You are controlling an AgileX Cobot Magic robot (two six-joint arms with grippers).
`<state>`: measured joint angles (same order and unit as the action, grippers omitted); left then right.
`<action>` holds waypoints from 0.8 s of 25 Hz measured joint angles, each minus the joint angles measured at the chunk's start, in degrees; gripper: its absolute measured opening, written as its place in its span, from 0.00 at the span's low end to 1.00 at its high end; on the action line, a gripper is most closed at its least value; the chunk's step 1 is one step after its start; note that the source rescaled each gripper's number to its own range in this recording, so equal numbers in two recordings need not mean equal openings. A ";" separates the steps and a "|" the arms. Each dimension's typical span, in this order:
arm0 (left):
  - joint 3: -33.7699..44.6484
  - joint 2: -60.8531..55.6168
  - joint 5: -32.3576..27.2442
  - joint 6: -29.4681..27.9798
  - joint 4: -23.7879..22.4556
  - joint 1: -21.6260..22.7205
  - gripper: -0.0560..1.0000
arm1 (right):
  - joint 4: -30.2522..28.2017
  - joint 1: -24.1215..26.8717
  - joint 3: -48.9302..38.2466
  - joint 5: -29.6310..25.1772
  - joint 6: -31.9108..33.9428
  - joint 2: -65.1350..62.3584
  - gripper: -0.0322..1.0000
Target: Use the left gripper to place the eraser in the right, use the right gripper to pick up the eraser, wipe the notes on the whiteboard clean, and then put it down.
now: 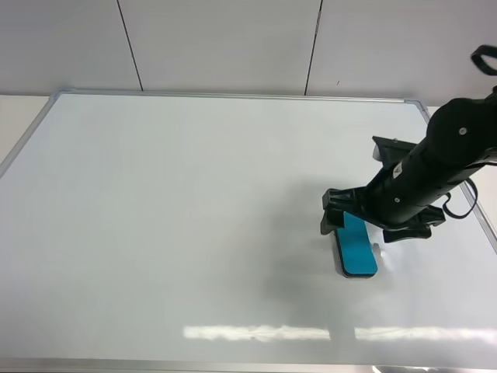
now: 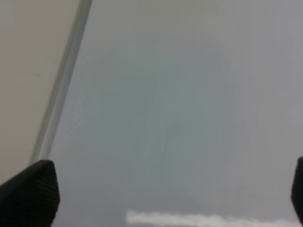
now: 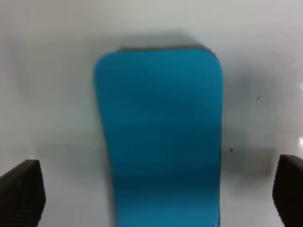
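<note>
The teal-blue eraser (image 1: pixel 358 246) lies flat on the whiteboard (image 1: pixel 194 217) toward its right side. My right gripper (image 1: pixel 371 225) hovers just over the eraser's far end, open wide, with one finger on each side and neither touching it. In the right wrist view the eraser (image 3: pixel 158 132) lies between the two dark fingertips (image 3: pixel 21 194) of the right gripper (image 3: pixel 154 198). My left gripper (image 2: pixel 163 194) is open and empty over bare whiteboard (image 2: pixel 189 118); it is out of the exterior view. No red notes show in any view.
The board's silver frame (image 1: pixel 233 95) runs along the back, and its left edge (image 2: pixel 61 90) shows in the left wrist view beside the cream tabletop (image 2: pixel 28 71). A wall (image 1: pixel 233 47) stands behind. A bright light reflection (image 1: pixel 256 332) lies near the front edge.
</note>
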<state>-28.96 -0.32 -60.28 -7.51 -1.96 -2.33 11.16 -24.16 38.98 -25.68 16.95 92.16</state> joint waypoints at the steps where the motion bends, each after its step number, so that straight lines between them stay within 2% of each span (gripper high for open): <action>1: 0.00 0.00 0.00 0.00 0.00 0.00 1.00 | -0.12 0.42 0.00 -0.14 -0.01 -1.95 0.97; 3: 0.00 0.00 0.00 0.00 0.00 0.00 1.00 | -0.56 1.12 0.00 -0.25 -0.07 -4.15 0.99; 6: 0.00 0.00 0.00 0.00 0.00 0.00 1.00 | -2.54 4.74 -0.01 -1.83 -0.18 -11.02 0.99; 8: 0.00 0.00 0.00 0.00 0.00 0.00 1.00 | -3.54 8.83 -0.06 -3.58 -0.30 -16.17 0.99; 12: 0.00 0.00 0.00 0.00 0.00 0.00 1.00 | -5.18 21.00 -0.06 -8.84 -3.60 -27.66 1.00; 16: 0.00 0.00 0.00 0.00 0.00 0.00 1.00 | -5.63 32.49 -0.06 -16.01 -8.49 -40.37 1.00; 18: 0.00 0.00 0.00 0.00 0.00 0.00 1.00 | -4.71 37.57 -0.06 -23.01 -11.50 -50.90 1.00; 20: 0.00 0.00 0.00 0.00 0.00 0.00 1.00 | -4.76 38.40 -0.06 -27.47 -13.52 -58.03 1.00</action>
<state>-28.96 -0.32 -60.28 -7.51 -1.96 -2.33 6.40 14.24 38.92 -53.15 3.43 34.14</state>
